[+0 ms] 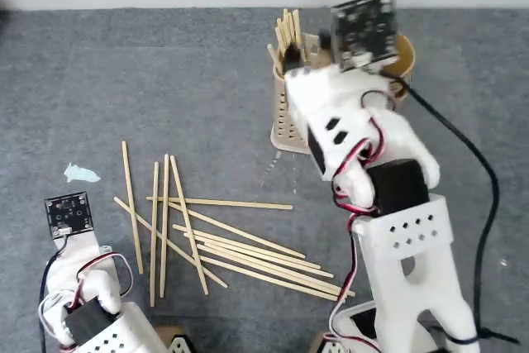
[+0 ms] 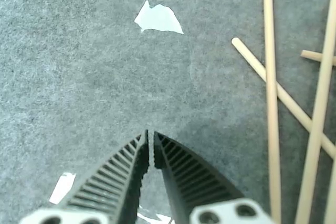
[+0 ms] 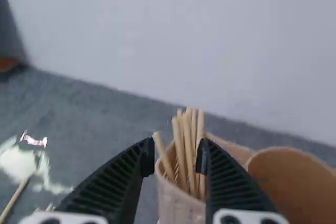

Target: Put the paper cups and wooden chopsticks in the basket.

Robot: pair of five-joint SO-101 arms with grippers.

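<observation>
- Some wooden chopsticks [image 1: 287, 31] already stand in the basket [image 1: 287, 126].
- Many loose chopsticks [image 1: 215, 241] lie on the worktop [image 1: 165, 80], well apart from the basket. I think these are the big job left.
- A brown paper cup [image 1: 404, 51] sits just beside the basket. It looks like it is not in yet, but an arm hides part of it.
- The right gripper [image 3: 175, 149] is over the basket. Its fingers [image 3: 123, 182] are spread, with the standing sticks between them. I cannot tell if they touch.
- The left gripper [image 2: 150, 141] is far from the basket. Its fingers are almost pressed together and hold nothing.
</observation>
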